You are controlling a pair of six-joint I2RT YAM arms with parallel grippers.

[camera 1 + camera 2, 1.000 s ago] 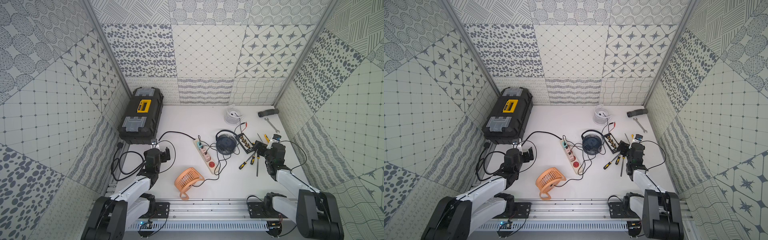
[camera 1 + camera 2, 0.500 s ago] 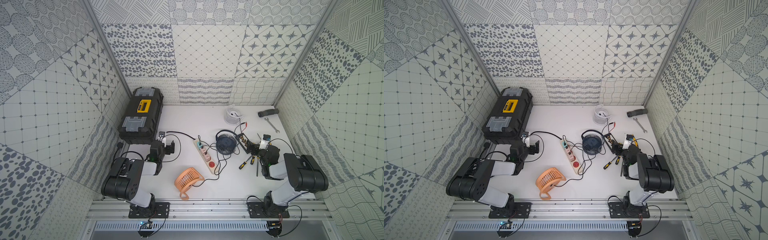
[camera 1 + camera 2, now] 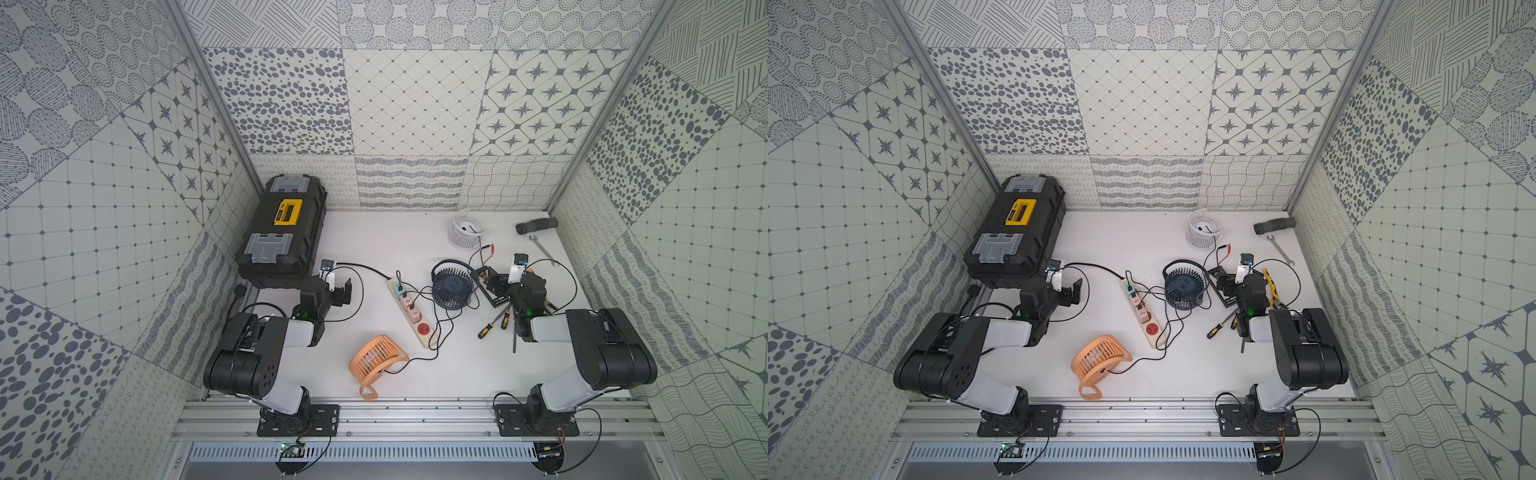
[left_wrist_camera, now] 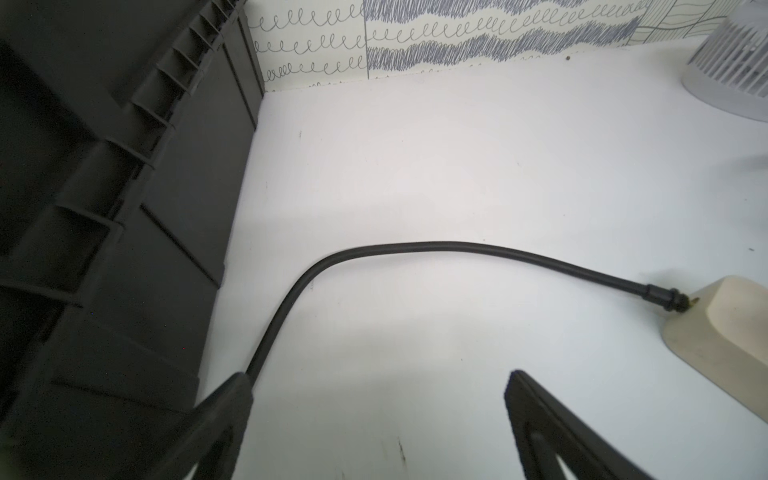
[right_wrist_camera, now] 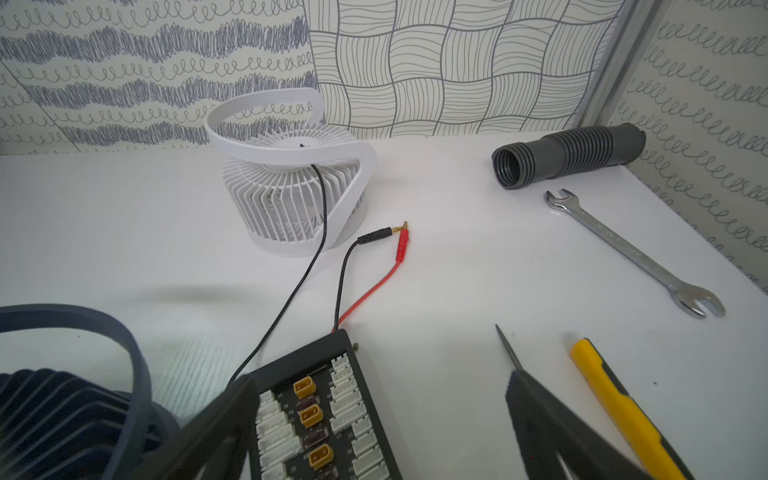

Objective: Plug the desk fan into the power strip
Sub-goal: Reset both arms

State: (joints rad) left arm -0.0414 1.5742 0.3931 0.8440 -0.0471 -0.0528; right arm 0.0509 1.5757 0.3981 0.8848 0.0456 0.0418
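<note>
White tabletop [image 3: 374, 249], tiled walls [image 3: 415, 104]: I am logging the long cream-beige plastic power strip [image 3: 424, 329] lying diagonally mid-table, cord end toward the nearer left gripper [image 4: 378, 376], jaws wide and empty. I am noting the right gripper [image 5: 380, 378], equally wide, beyond the round dark-blue slatted fan [image 3: 453, 289]; bare table flanks the strip's left side.

White tabletop [image 3: 395, 243] is pretty cluttered: black toolbox [image 3: 282, 232] far left, power strip [image 3: 423, 330] mid-table, navy fan [image 3: 453, 288] beside it, white fan [image 3: 463, 232] further back, orange fan [image 3: 372, 365] up front, wrench [image 3: 543, 250] and ribbed hose [image 3: 536, 225] far right.
</note>
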